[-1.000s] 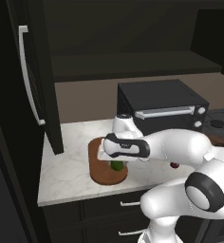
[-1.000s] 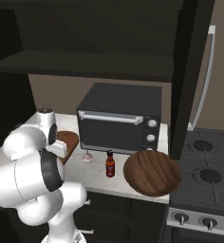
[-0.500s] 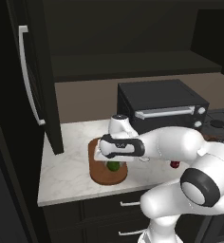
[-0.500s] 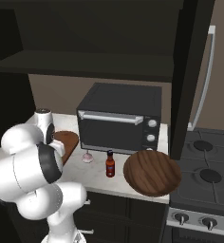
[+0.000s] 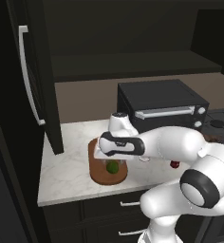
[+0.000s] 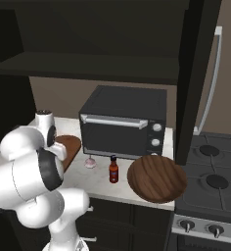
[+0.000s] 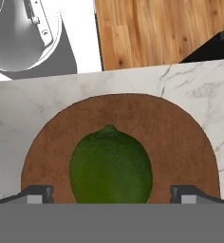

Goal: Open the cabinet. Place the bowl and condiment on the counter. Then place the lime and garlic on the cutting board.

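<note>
The dark-green lime (image 7: 110, 165) lies on the reddish-brown cutting board (image 7: 171, 137), with board showing on both sides of it. My gripper (image 7: 111, 192) hangs just above it, open, its fingertips (image 7: 38, 192) standing clear of the fruit. From the left base view the gripper (image 5: 111, 159) sits over the lime (image 5: 112, 166) on the cutting board (image 5: 102, 176). The wooden bowl (image 6: 156, 177), the red condiment (image 6: 113, 170) and the pale garlic (image 6: 90, 162) stand on the marbled counter (image 6: 100, 184). The cabinet door (image 5: 35, 76) is swung open.
A black toaster oven (image 6: 125, 127) stands at the back of the counter, behind the garlic and the condiment. A stove (image 6: 210, 181) adjoins the counter on the right. The right cabinet door (image 6: 193, 73) hangs open above the bowl. Drawers (image 5: 109, 209) run below the counter edge.
The jaws have spread wider around the lime, which lies free on the cutting board. The arm has shifted only slightly; bowl, condiment and garlic have stayed put.
</note>
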Controlling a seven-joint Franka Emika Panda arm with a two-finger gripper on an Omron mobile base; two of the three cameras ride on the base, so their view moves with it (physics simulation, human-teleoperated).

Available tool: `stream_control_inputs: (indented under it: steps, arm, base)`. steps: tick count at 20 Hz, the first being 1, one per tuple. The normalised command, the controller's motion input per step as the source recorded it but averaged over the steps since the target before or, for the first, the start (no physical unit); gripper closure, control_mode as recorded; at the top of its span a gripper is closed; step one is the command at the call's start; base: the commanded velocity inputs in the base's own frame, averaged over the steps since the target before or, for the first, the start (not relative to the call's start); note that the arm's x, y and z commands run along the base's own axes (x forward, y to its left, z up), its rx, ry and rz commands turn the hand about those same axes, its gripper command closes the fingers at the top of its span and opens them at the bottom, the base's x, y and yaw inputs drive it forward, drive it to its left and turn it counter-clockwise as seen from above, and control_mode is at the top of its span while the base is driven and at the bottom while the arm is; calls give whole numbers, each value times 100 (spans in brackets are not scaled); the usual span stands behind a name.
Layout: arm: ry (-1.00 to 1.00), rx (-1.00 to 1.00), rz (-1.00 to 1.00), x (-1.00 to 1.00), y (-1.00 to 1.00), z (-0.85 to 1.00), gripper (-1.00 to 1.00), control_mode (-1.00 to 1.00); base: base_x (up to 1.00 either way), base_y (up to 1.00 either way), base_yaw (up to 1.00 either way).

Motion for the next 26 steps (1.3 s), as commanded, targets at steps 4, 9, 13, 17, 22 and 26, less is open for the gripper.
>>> stream_control_inputs:
  steps: [4, 9, 13, 17, 22, 26]
  arm:
    - [-2, 0, 0, 0, 0, 28, -100, -100]
    - [-1, -1, 0, 0, -4, 16, -100, -100]
    - [0, -1, 0, 0, -23, 3, -100, -100]
    - [0, -1, 0, 0, -32, 1, -100, -100]
    - [0, -2, 0, 0, -33, 5, -100, -100]
    - [0, -3, 0, 0, -30, 9, -100, -100]
  base:
    - [0, 0, 0]
    - [0, 0, 0]
    - [0, 0, 0]
    - [0, 0, 0]
    - [0, 0, 0]
    - [0, 0, 0]
